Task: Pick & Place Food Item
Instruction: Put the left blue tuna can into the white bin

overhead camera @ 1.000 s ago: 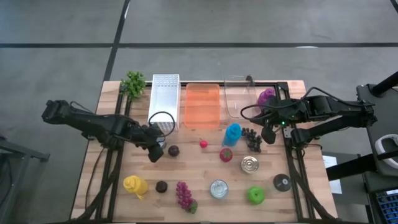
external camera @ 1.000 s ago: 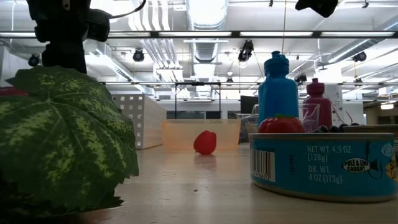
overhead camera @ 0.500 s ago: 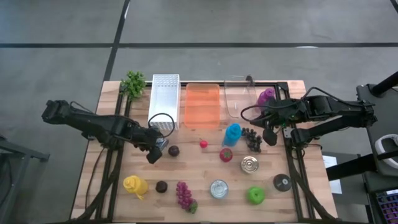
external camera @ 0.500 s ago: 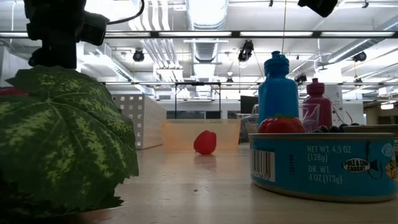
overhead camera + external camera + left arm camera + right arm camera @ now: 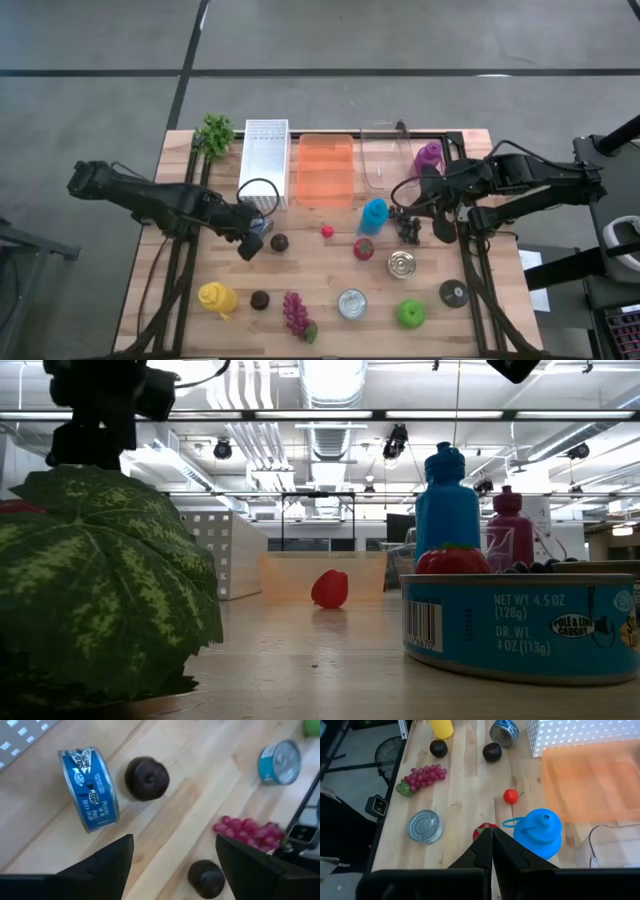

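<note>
The left gripper (image 5: 172, 865) hangs wide and empty just above the blue tin can lying on its side (image 5: 91, 787), beside a dark round plum (image 5: 146, 778), so pick-and-place looks undone.

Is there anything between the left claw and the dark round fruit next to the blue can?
Nothing visible blocks it. The open left claw faces the dark round fruit over bare wood. The blue can lies on its side beside the fruit, close but not between them. The right claw waits, shut, elsewhere.
</note>
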You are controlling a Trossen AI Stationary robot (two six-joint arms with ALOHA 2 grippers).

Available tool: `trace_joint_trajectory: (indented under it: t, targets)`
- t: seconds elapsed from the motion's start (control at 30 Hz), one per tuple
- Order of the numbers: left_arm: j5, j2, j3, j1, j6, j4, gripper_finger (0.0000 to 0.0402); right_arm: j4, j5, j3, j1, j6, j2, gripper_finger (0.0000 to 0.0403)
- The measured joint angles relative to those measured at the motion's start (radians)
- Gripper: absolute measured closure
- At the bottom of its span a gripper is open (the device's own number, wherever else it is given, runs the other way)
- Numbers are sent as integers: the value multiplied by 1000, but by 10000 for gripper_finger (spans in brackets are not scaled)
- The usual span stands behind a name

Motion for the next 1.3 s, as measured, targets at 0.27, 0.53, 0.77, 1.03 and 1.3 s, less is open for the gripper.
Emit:
trace_joint_trajectory:
  t: [0.27,0.53,0.77,1.03,1.3]
  targets:
    - [-25,60,118,-1,-103,-53,110,0,1,0,0,-51,0,394]
    - [-108,255,319,-1,-69,-368,116,0,3,-3,0,-60,0,394]
    - [-132,302,282,5,-77,-369,115,-1,2,-5,0,-58,0,394]
    - [-181,304,187,32,-77,-302,114,0,2,-5,0,-54,0,394]
    - [-183,304,100,70,-28,-165,114,0,2,-5,0,-53,0,394]
